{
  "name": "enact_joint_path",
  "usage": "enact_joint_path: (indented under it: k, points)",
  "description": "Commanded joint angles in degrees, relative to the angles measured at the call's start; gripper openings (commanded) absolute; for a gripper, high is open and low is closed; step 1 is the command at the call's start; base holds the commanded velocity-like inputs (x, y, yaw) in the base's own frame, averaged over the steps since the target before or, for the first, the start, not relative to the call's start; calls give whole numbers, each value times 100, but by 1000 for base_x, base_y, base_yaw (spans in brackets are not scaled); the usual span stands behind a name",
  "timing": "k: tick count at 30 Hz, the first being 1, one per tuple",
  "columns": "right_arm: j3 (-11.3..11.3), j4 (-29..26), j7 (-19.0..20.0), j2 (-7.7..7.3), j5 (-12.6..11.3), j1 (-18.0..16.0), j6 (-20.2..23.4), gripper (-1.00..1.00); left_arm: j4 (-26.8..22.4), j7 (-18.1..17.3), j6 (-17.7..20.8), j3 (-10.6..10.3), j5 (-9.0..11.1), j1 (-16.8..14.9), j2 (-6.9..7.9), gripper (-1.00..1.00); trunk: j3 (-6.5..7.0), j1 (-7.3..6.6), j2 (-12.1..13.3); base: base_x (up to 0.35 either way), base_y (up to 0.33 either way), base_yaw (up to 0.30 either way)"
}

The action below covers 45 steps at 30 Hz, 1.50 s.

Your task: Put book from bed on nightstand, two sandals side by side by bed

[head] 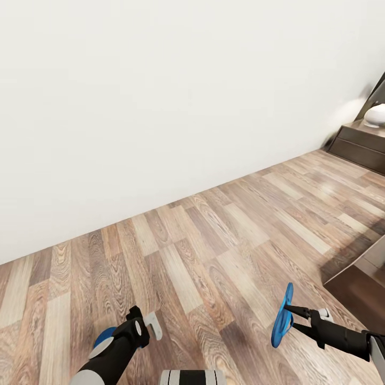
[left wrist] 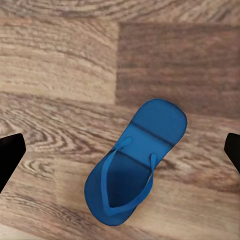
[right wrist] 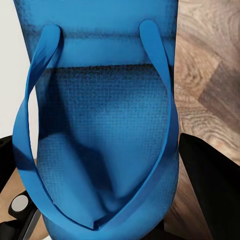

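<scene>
One blue sandal (left wrist: 134,160) lies flat on the wood-plank floor, straps up. My left gripper (head: 144,326) hangs open straight above it, its black fingertips (left wrist: 10,152) spread wide on either side and clear of it. From the head camera this sandal (head: 103,338) peeks out from under the left wrist. My right gripper (head: 292,318) is shut on the second blue sandal (head: 282,315), holding it on edge above the floor; in the right wrist view its sole and straps (right wrist: 100,125) sit close between the fingers. The book is out of view.
A white wall (head: 160,107) runs across the back. A dark-brown nightstand (head: 361,141) with a white round lamp base (head: 376,115) stands at the far right. A dark corner of the bed frame (head: 358,286) juts in at the right, near the held sandal.
</scene>
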Motion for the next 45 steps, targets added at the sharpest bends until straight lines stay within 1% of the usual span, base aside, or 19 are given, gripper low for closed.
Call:
enact_joint_path:
  k: [1,8,16,37,41,45]
  points:
    - [-6,0,-8,0,-22,-2,42,-100,-12,-39,21,-11,-51,0,1,100,-4,-1,-2,0,0,0]
    - [-6,0,-8,0,-22,-2,42,-100,-12,-37,21,-13,-62,-1,8,100,-4,-1,-2,-2,0,0]
    - [-6,0,-8,0,-22,-2,42,-100,-12,-29,21,-15,-69,0,11,100,-4,-1,-2,-152,0,0]
    - [-6,0,-8,0,-22,-2,42,-100,-12,-28,21,-4,-68,0,20,100,-4,-1,-2,-15,9,0]
    - [-6,0,-8,0,-22,-2,42,-100,-12,-28,21,-4,-67,0,78,100,-4,-1,-2,-121,98,0]
    - [-6,0,-8,0,-22,-2,42,-100,-12,-28,21,-4,-66,0,95,100,-4,-1,-2,-22,17,0]
